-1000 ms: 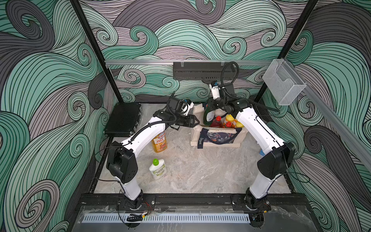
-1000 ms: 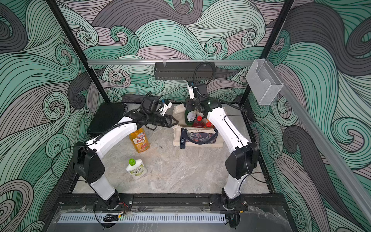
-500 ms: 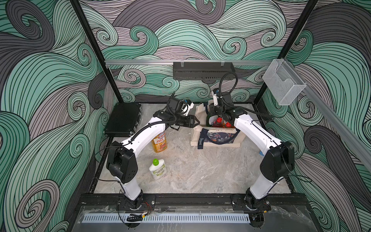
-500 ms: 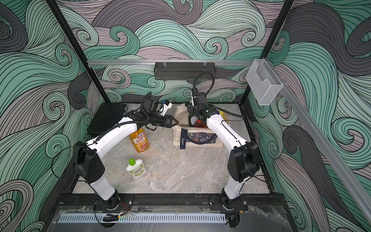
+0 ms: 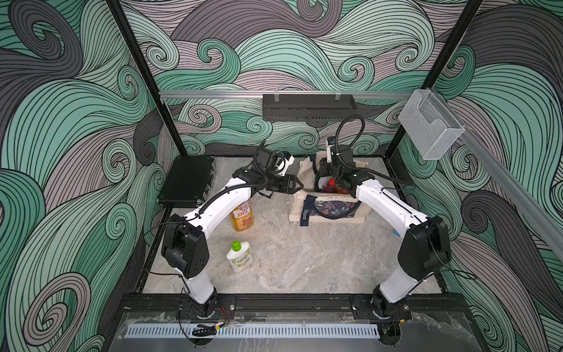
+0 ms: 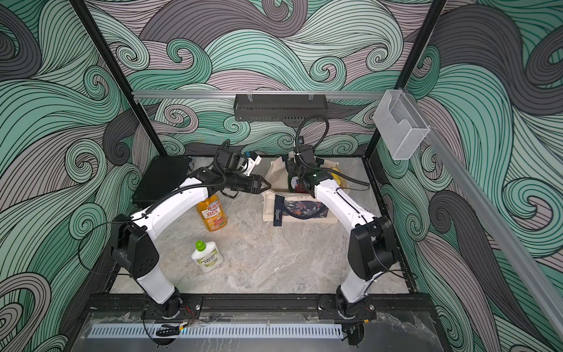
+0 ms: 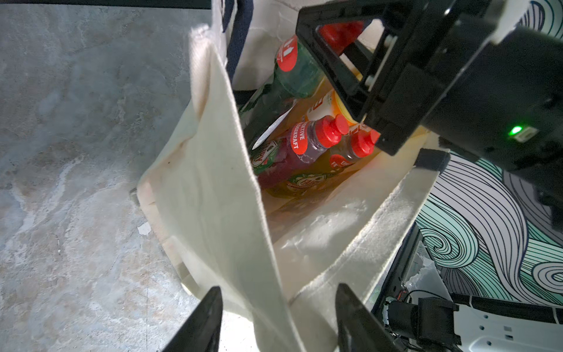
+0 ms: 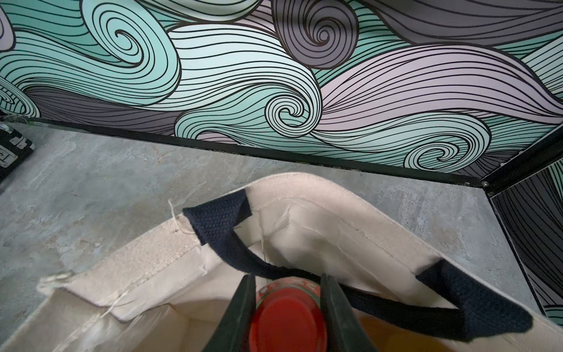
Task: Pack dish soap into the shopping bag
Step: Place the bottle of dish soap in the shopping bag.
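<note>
Dish soap in a dark green, red-capped plastic bottle (image 8: 288,323), held higher a second ago, is now lowered inside the cream canvas shopping bag (image 7: 219,170), gripped by the right tool (image 8: 286,279), the left tool (image 7: 277,288) set wide at its rim; an orange bottle (image 5: 242,215) and a white bottle (image 5: 239,259) remain unpacked.

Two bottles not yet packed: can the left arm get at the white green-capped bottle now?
Probably yes. The white bottle stands alone on open table near the left arm's base. The left gripper is open, with only the shopping bag wall between its jaws, so it must back off first.
</note>
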Robot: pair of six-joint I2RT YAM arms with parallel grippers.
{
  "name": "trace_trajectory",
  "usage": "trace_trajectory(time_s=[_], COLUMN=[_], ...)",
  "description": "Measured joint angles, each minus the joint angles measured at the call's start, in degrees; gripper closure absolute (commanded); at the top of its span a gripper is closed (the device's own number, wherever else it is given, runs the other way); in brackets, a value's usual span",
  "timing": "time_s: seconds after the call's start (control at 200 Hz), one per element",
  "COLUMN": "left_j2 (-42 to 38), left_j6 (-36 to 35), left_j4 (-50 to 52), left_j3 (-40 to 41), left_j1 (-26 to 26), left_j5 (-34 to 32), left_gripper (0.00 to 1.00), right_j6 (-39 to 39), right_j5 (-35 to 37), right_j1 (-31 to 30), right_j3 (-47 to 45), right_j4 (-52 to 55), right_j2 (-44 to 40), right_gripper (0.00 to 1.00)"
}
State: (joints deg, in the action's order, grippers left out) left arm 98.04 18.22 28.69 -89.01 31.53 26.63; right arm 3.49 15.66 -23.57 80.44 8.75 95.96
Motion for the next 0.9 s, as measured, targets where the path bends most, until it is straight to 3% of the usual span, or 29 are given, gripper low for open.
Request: trace_trajectory(time_s=[0.245, 0.395, 0.695, 0.901], left_j2=[0.0, 0.0, 4.7, 10.9], left_j6=[-1.7, -3.5, -4.4, -5.0], left_j4=[1.1, 4.0, 4.8, 6.7], left_j3=[-0.5, -5.3, -16.3, -17.0], left_j1=[-0.5, -2.1, -3.2, -3.2], left_j5=[-0.8, -3.5, -6.4, -5.9], left_gripper=[0.29, 0.19, 0.22, 0.28], right_j6=[1.4, 1.7, 3.2, 3.6], right_j5=[-1.8, -3.7, -8.2, -9.3], right_j1=[0.5, 0.8, 0.7, -0.3], right_j3=[-3.1, -3.2, -2.6, -1.7], right_j4=[-0.7, 0.9, 2.5, 2.6], right_j2=[-2.2, -4.2, -5.2, -5.0], right_gripper=[1.0, 1.0, 1.0, 1.0])
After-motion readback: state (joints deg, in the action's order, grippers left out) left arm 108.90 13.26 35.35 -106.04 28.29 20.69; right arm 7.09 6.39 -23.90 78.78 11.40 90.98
